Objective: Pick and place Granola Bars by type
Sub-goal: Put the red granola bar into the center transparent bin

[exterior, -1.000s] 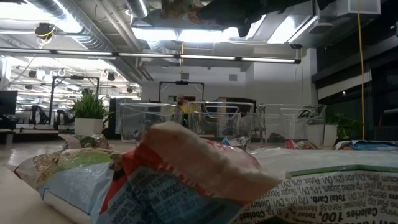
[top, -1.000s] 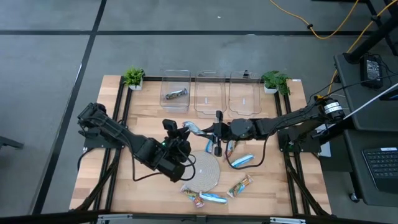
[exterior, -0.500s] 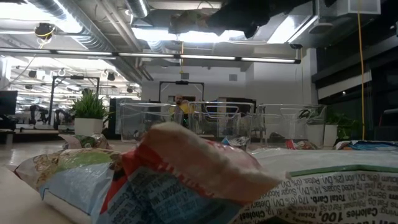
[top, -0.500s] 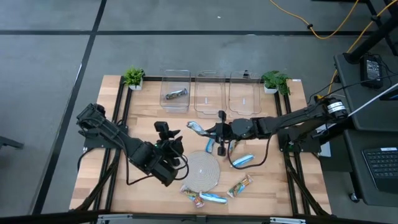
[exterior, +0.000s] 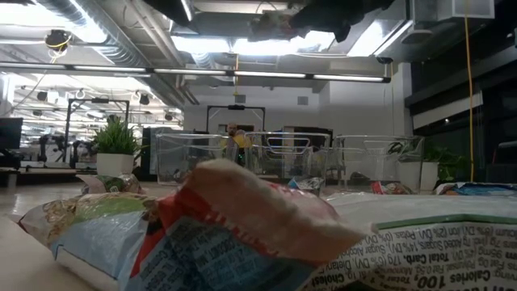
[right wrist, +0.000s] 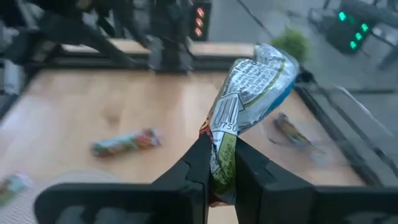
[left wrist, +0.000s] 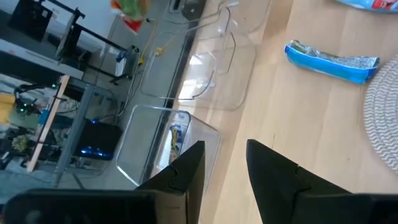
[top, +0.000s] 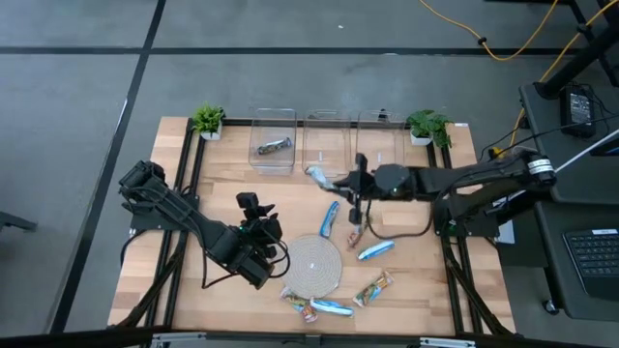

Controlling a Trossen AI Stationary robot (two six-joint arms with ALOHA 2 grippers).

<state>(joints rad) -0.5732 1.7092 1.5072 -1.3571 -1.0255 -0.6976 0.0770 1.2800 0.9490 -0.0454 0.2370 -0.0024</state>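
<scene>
My right gripper (top: 337, 181) is shut on a silver-and-green granola bar (top: 316, 175), in the air just near of the middle clear bin (top: 327, 145). My left gripper (top: 253, 207) is open and empty above the table, left of the round woven mat (top: 314, 264). One bar (top: 274, 147) lies in the left bin (top: 274, 130). On the table lie a blue bar (top: 330, 217), a second blue bar (top: 374, 249) and several more (top: 329, 307) by the mat's near edge. The left wrist view shows the blue bar (left wrist: 333, 62). My right gripper pinches the bar's one end (right wrist: 219, 149) between its two fingers (right wrist: 252, 171). The fingers come in about level from the table's right. The rest of the bar (right wrist: 255, 74) sticks out past the fingertips toward the table's left, lifted clear of the table.
Three clear bins stand in a row at the far edge; the right one (top: 379, 145) holds nothing I can see. Small potted plants (top: 208, 120) (top: 426, 126) flank them. In the low view, bar wrappers (exterior: 242, 234) fill the foreground.
My right gripper has carried the bar toward the table's far edge and right, nearer the middle bin. My left gripper has drawn back toward the table's left, away from the bar, and then held still.
</scene>
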